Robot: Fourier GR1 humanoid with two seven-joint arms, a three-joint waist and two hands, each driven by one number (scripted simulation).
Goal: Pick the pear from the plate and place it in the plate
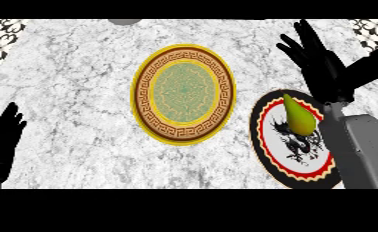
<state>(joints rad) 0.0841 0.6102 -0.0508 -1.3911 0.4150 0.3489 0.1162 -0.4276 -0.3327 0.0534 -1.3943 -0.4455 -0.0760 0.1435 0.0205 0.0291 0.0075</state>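
A green-yellow pear [297,115] lies on a white plate with a black dragon and a red-and-black rim [275,152] at the right of the head view. A second plate, gold-rimmed with a brown key pattern and a green centre [184,94], sits in the middle of the counter with nothing on it. My right hand [319,65] hovers just beyond and to the right of the pear, fingers straight and spread, holding nothing. My left hand [10,132] rests open at the left edge, fingers up.
The marble counter [74,76] stretches between the plates. A grey round object [124,21] peeks in at the top edge. Patterned black-and-white patches [11,28] show at the top corners. My right forearm [354,151] covers part of the dragon plate's right side.
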